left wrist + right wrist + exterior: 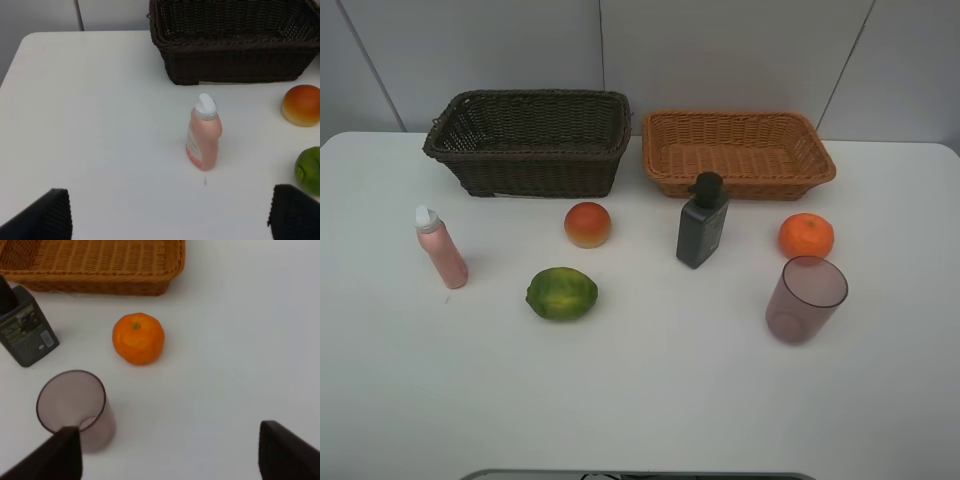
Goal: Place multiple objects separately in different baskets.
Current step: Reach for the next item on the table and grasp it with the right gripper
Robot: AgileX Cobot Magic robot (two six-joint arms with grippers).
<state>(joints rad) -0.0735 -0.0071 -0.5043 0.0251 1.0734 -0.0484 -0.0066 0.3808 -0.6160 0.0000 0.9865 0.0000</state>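
The left claw [172,217] hangs spread wide and empty over the white worktop [640,400]. The pink bottle [204,132] stands upright ahead of it, in front of the dark brown basket [235,45]. The right claw [172,455] is spread and empty too. The purple cup [75,407] sits by one finger, and the mandarin [138,338] lies farther ahead, near the tan basket [100,265].

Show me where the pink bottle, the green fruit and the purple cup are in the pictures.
pink bottle [204,140], left wrist view, on the middle of its pink body.
green fruit [561,293], exterior high view, on the middle of its skin.
purple cup [802,322], exterior high view, on its outer wall.
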